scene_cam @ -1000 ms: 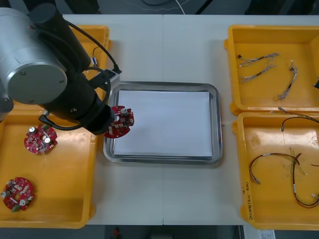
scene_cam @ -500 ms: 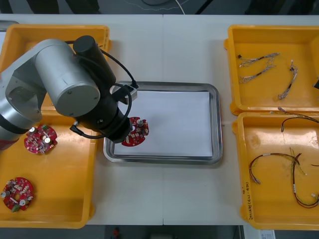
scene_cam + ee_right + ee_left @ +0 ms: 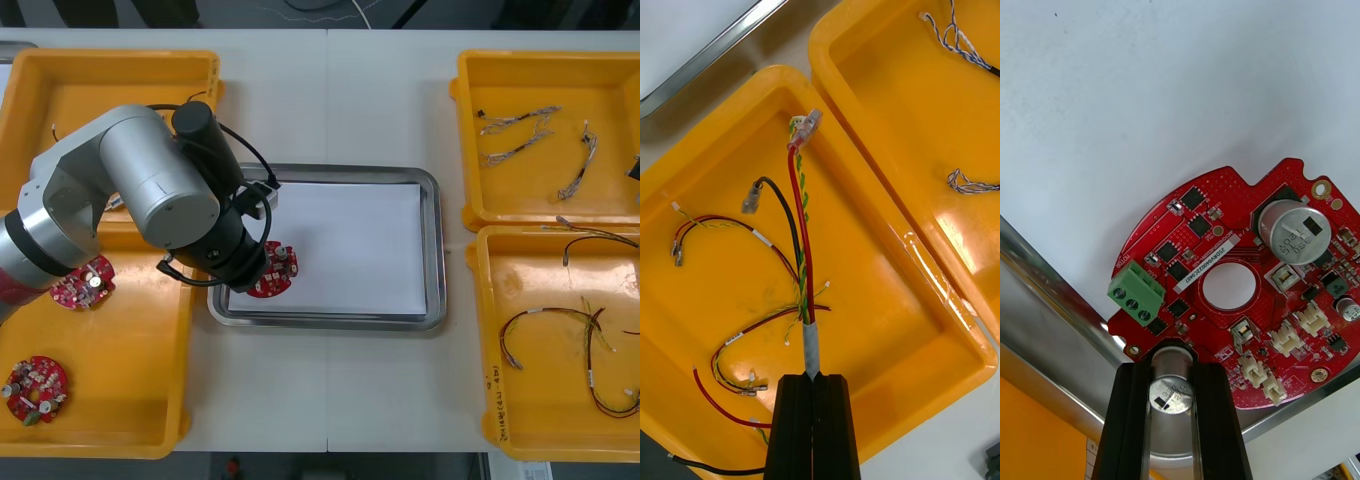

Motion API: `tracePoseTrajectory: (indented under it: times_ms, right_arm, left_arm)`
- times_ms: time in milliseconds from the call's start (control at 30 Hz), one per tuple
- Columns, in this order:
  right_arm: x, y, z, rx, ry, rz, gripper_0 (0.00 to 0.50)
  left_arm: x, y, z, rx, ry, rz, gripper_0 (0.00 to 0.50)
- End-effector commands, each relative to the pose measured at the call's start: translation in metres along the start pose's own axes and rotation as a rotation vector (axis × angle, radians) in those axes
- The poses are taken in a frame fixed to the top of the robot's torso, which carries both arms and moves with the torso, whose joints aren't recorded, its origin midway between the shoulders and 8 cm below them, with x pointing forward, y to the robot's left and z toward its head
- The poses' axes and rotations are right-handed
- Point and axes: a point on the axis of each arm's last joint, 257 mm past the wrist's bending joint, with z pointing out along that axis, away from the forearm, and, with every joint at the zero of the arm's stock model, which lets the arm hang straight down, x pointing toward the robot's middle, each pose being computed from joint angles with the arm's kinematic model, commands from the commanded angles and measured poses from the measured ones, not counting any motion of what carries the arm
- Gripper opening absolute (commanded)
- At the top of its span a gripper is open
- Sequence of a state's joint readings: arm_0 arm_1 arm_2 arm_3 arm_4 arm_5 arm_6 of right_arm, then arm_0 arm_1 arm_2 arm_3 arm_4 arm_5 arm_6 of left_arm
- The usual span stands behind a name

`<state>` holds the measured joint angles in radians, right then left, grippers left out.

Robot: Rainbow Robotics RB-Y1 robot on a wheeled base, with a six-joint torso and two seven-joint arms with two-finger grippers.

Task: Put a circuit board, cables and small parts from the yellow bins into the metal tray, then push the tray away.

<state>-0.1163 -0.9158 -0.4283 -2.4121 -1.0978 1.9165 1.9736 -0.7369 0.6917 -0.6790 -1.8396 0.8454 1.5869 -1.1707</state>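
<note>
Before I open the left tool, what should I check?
1. Left tool shut on the board: ok, its fingers clamp a silver part at the board's edge.
2. Board inside the tray rim: ok, though close to the near-left corner.
3. Board resting on the tray's white inside: cannot tell.
4. White inside bare around the board: ok.
5. Right tool away from the tray: ok, it is over a bin, shut on a cable.
</note>
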Motion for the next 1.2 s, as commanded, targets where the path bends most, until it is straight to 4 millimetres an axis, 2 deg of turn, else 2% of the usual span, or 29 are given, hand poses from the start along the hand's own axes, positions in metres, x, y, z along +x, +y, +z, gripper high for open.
tracePoseTrajectory:
  times_ms: [33, 300, 600, 667, 700, 733, 767, 1067, 1200]
  right_arm:
    - [-0.012, 0.007, -0.003, -0.003, -0.022, 0.0, 0.0]
    - [-0.012, 0.008, -0.003, -0.008, -0.025, -0.005, 0.0]
    - [-0.015, 0.01, -0.004, -0.006, -0.031, -0.012, 0.0]
    - [-0.015, 0.01, -0.004, -0.007, -0.03, -0.013, 0.0]
    - [-0.015, 0.01, -0.004, -0.006, -0.031, -0.015, 0.0]
    - [-0.014, 0.01, -0.004, -0.005, -0.03, -0.016, 0.0]
    - [-0.015, 0.01, -0.004, -0.006, -0.03, -0.016, 0.0]
    - [-0.016, 0.011, -0.005, -0.004, -0.033, -0.018, 0.0]
    - [-0.019, 0.011, -0.006, -0.003, -0.04, -0.024, 0.0]
  left_arm:
    - [-0.02, -0.005, -0.005, -0.008, -0.041, -0.016, 0.0]
    - [-0.02, -0.005, 0.003, -0.022, -0.046, -0.008, 0.003]
    - [-0.014, -0.002, 0.004, -0.026, -0.027, -0.017, 0.013]
    - [-0.013, -0.002, 0.004, -0.024, -0.023, -0.019, 0.171]
    - [-0.012, -0.001, 0.004, -0.024, -0.02, -0.021, 0.341]
    - [-0.011, 0.0, 0.004, -0.024, -0.016, -0.022, 0.468]
    - [-0.01, 0.0, 0.003, -0.023, -0.014, -0.021, 0.5]
    - [-0.007, 0.001, -0.001, -0.01, -0.001, -0.033, 0.5]
    - [-0.008, 0.005, -0.02, -0.013, 0.0, -0.046, 0.5]
